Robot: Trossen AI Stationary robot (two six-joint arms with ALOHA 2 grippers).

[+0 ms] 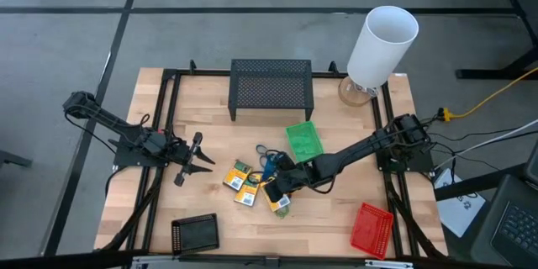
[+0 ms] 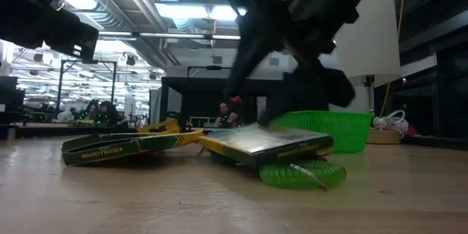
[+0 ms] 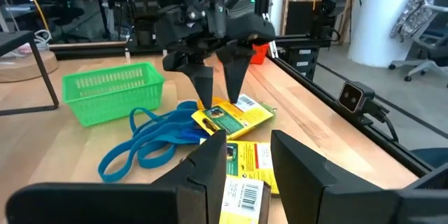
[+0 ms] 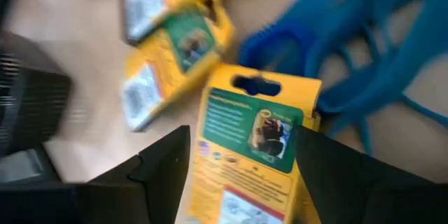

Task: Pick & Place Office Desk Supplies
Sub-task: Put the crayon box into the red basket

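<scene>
Our right gripper [image 4: 238, 164] hangs spread over a yellow pack [image 4: 252, 140], a finger on each long side, hang-hole end pointing away. Just beyond lie two more packs [image 1: 239, 181] and blue bands [image 3: 150, 140]. Farther, the green basket [image 1: 303, 140], contents unclear. Left gripper [image 1: 195, 160] waits, spread.

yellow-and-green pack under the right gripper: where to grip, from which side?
Probably across its two long edges, from straight above. The pack lies flat, partly on a green ring, so its edges are clear. The right gripper already straddles it with its fingers open.
</scene>
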